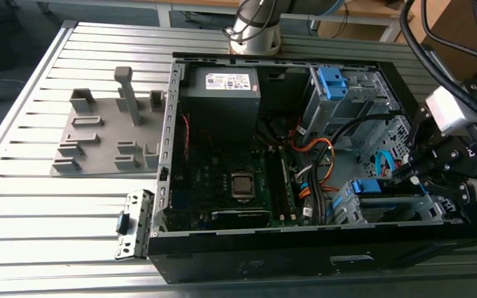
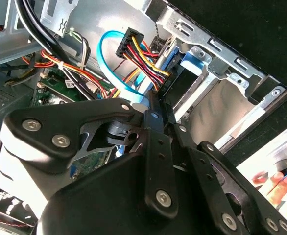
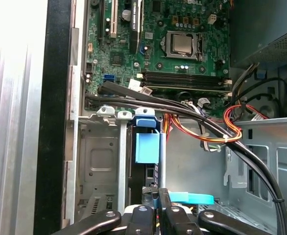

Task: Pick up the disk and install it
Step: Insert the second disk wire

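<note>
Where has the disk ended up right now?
The disk stands on edge in the metal drive cage at the computer case's front corner, on the exterior view's right, with the gripper right at its rear end.

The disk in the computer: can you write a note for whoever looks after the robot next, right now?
Tool: down inside the computer case, right at the disk; I cannot tell its grip.
Disk: standing on edge in a slot of the drive cage, with its blue frame facing the motherboard.
Done: the disk is picked up and has gone into the cage slot.
Left: it is not clear whether it is pushed fully home, so the install cannot be called finished.
Careful: a person's hand is close to the case in the second wrist view.
</note>
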{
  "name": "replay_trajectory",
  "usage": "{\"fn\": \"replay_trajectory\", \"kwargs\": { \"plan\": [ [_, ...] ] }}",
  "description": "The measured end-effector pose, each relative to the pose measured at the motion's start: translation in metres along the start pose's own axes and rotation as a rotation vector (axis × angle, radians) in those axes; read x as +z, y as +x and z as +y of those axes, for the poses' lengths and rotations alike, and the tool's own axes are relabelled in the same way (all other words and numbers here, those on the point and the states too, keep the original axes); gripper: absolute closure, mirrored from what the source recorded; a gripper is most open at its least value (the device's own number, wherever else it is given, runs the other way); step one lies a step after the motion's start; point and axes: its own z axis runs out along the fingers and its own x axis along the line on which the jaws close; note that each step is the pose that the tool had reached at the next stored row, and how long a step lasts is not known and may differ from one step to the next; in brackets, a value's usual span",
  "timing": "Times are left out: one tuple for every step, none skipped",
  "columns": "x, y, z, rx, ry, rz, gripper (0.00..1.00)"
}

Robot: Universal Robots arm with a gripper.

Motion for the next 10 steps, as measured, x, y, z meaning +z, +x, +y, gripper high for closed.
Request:
{"fn": "replay_trajectory", "kwargs": {
  "plan": [
    [0.0001,0.0001,-0.0002,0.0,0.0,0.0001,0.84],
    [0.0002,0.0001,-0.0004,0.0,-0.0001,0.0002,0.84],
    [0.0004,0.0002,-0.0006,0.0,-0.0001,0.0003,0.84],
    [0.0007,0.0003,-0.0008,-0.001,0.0,0.0002,0.84],
    [0.001,0.0004,-0.0008,-0.001,-0.0001,0.0003,0.84],
    [0.0012,0.0005,-0.0009,-0.001,-0.0001,0.0003,0.84],
    [0.0014,0.0007,-0.0009,-0.001,-0.0001,0.0003,0.84],
    [0.0016,0.0009,-0.0009,-0.001,-0.0001,0.0004,0.84],
    [0.0019,0.0012,-0.001,-0.001,-0.0002,0.0004,0.84],
    [0.0022,0.0014,-0.001,-0.001,-0.0002,0.0004,0.84]
  ]
}}
